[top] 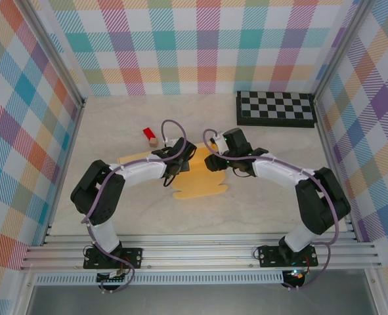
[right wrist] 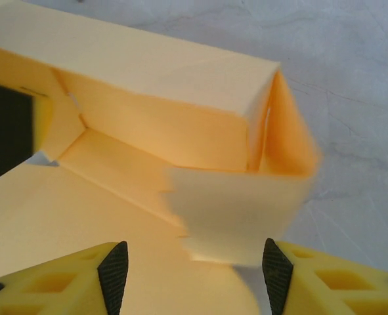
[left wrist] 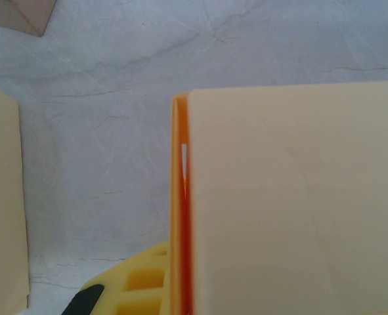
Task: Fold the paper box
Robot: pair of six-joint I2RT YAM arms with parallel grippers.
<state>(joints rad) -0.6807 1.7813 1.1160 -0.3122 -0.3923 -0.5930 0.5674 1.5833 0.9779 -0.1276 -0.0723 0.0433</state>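
While half-folded, paper box (top: 200, 187) lies lengthwise left-right.

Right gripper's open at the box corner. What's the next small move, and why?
Probably ease the right gripper forward and close on the loose flap: its jaws stand open on either side of it, and the flap juts out unfolded beside the raised wall of the paper box.
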